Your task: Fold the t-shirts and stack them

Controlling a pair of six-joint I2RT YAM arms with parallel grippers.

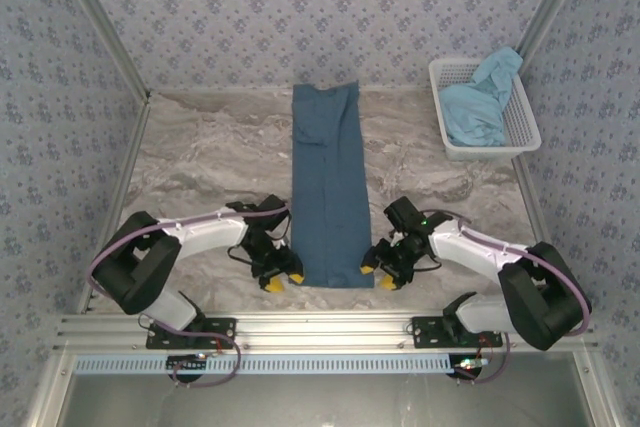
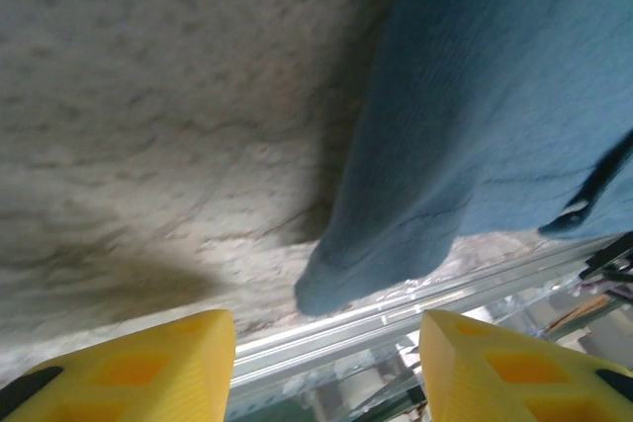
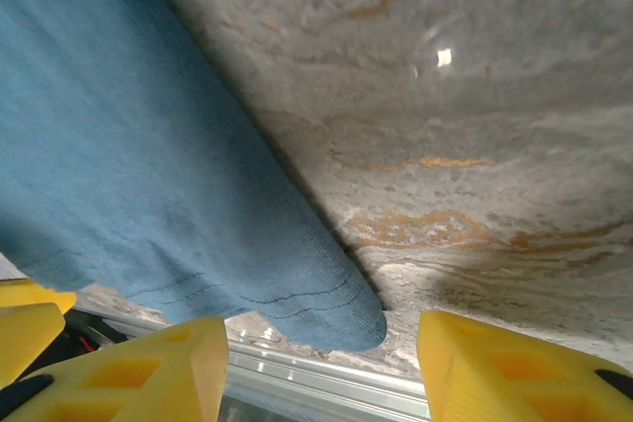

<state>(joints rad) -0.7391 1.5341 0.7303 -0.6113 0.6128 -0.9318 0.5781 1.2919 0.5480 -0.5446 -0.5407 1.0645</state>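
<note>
Your dark teal-blue cloth t-shirt [image 1: 327, 187] lies as a long strip on the marbled table [image 1: 200, 162]; I'd say the crosswise folds are left. The light sky-blue t-shirt [image 1: 480, 97] sits crumpled in the white mesh basket [image 1: 522, 132], not yet folded. The left gripper [image 1: 284, 281] and right gripper [image 1: 378, 276] flank the strip's near corners, jaws parted, holding nothing.

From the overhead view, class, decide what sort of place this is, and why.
Probably a staged robot test booth, not a home: wallpapered panels enclose a marble-look table, with robot arms bolted to an aluminium rail.

Bright even light, soft shadow beside t-shirt [image 2: 475, 145], glare spot on table [image 3: 443, 56], wrist views blurry.
</note>
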